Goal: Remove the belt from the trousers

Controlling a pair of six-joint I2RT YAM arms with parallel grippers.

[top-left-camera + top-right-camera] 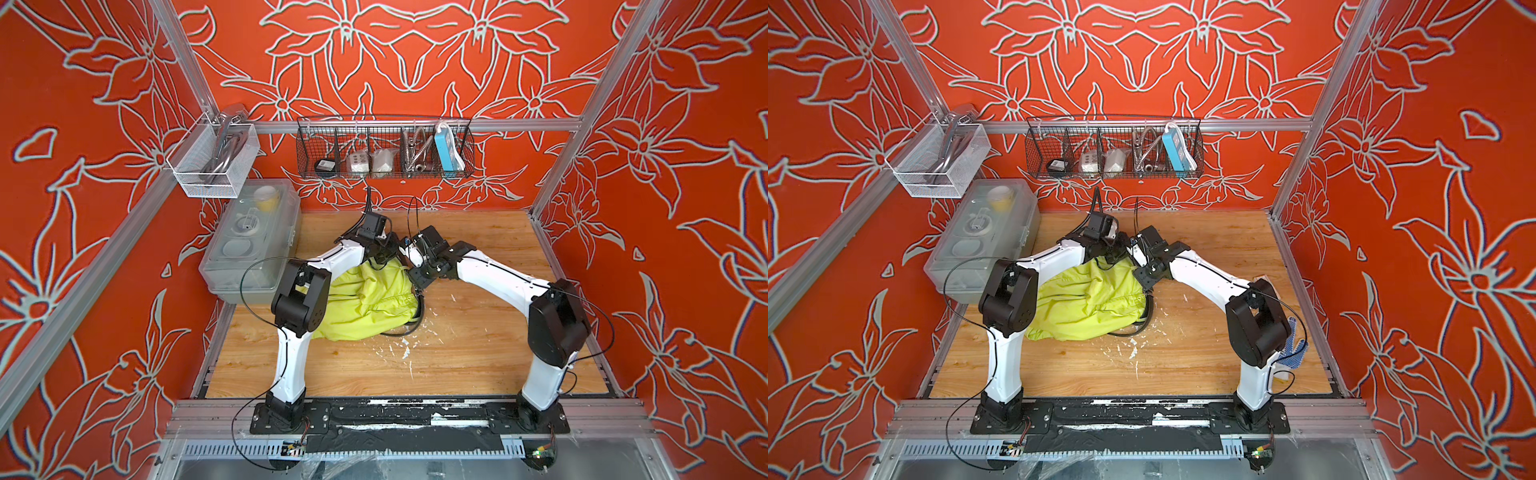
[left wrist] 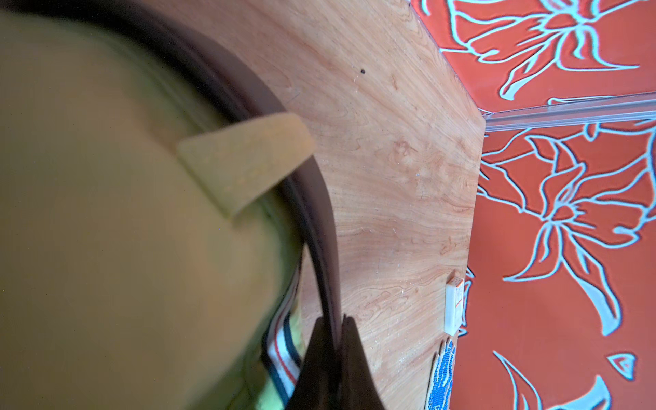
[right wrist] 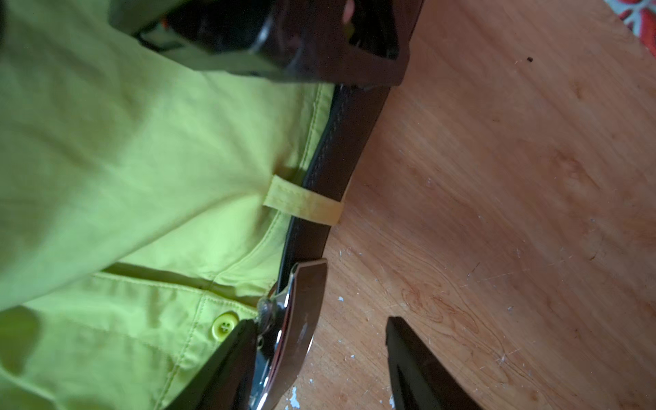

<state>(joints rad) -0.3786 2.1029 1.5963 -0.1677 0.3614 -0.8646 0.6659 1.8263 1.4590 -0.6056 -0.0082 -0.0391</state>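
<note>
Where the left gripper (image 2: 337,324) meets the belt (image 2: 319,206), its two dark fingers are clenched flat on the strap, which curves away from them along the blurred cloth of the trousers (image 2: 106,230). Just beside it, the right gripper (image 3: 321,324) stands released, grasping nothing: one finger touches the side of the metal buckle (image 3: 301,319), and its partner hangs apart over bare wood. Between the two grippers the strap passes under a belt loop (image 3: 301,206) on the waistband, and a green button (image 3: 224,326) sits near the buckle.

The trousers lie crumpled mid-table, slightly left, with the belt along their right and far edge. White flecks (image 1: 405,349) dot the wooden table (image 1: 478,365) on their near right. A clear plastic box (image 1: 232,282) stands at the far left. A white mesh basket (image 1: 208,183) and a black wire basket (image 1: 305,145) hang from the aluminium frame (image 1: 519,124). Red walls (image 1: 415,50) with pale flower outlines close three sides. A blue-dotted glove (image 1: 1292,349) lies at the right edge.

From the near rail the left arm (image 1: 291,365) and right arm (image 1: 494,278) rise, bend at raised elbows and lean inward, their wrists almost meeting above the waistband.
</note>
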